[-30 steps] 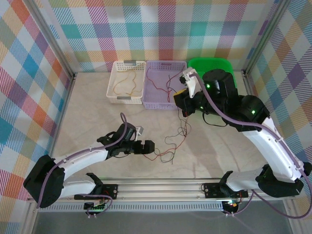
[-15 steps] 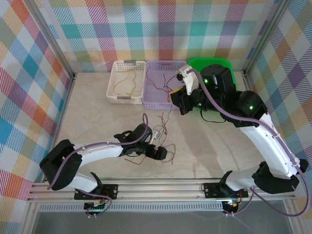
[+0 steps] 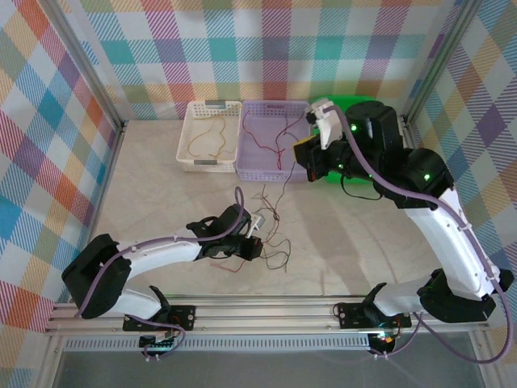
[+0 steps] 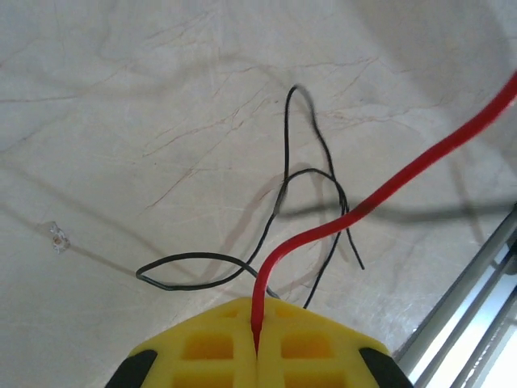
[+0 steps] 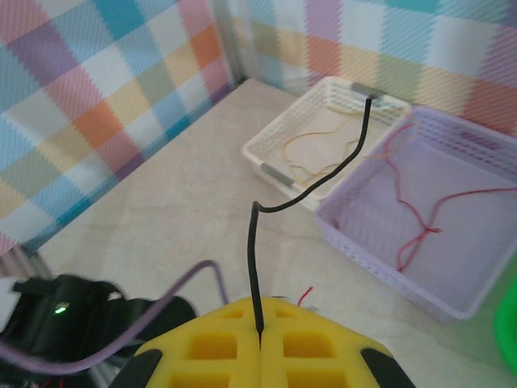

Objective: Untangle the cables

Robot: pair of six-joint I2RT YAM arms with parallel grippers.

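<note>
Left end effector (image 4: pixel 257 335) pinches red cable (image 4: pixel 388 182) running ahead-right; right end effector (image 5: pixel 260 331) pinches black cable (image 5: pixel 323 182) rising straight ahead, then right.

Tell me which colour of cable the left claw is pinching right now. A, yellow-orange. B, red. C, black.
B: in the left wrist view a red cable comes straight out from between the closed jaws of the left claw.
</note>
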